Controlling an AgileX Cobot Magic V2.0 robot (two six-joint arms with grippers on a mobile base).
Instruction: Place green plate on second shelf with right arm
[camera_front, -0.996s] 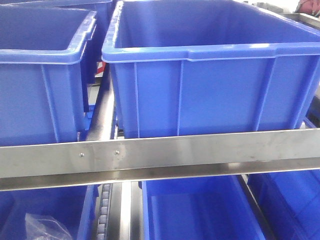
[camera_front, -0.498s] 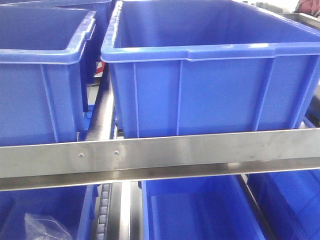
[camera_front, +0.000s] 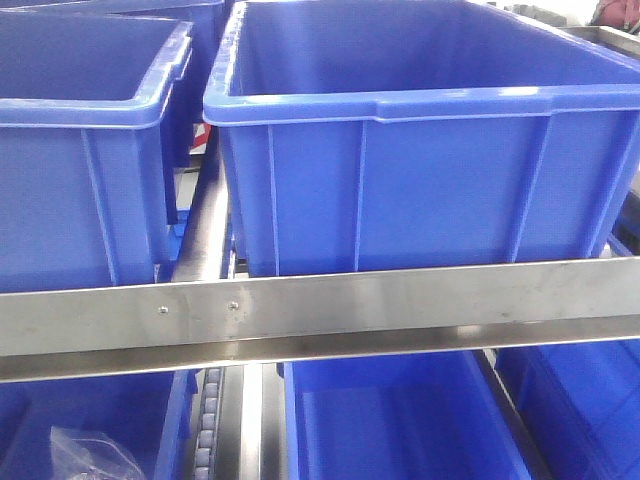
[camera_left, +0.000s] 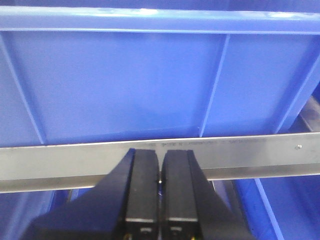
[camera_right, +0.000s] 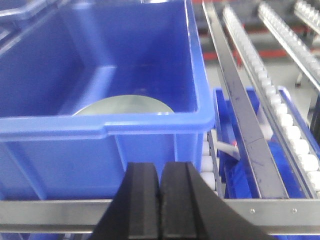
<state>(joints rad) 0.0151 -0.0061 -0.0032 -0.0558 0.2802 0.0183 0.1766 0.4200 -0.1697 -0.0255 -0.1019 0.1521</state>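
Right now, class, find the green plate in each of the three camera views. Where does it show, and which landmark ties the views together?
Exterior front-facing: not visible; only blue bins show.
Left wrist-mounted: not visible; a blue bin wall fills the view.
Right wrist-mounted: the green plate lies inside the blue bin, left of centre, its near edge hidden by the rim.
Shared landmark: the steel rail running below the bins.

1. Steel shelving rack with horizontal brushed-metal front rail (camera_front: 330, 305).
2. Large blue plastic bins (camera_front: 420, 150) in rows on both levels.
3. White roller tracks (camera_right: 270, 95) alongside, grey floor beyond.
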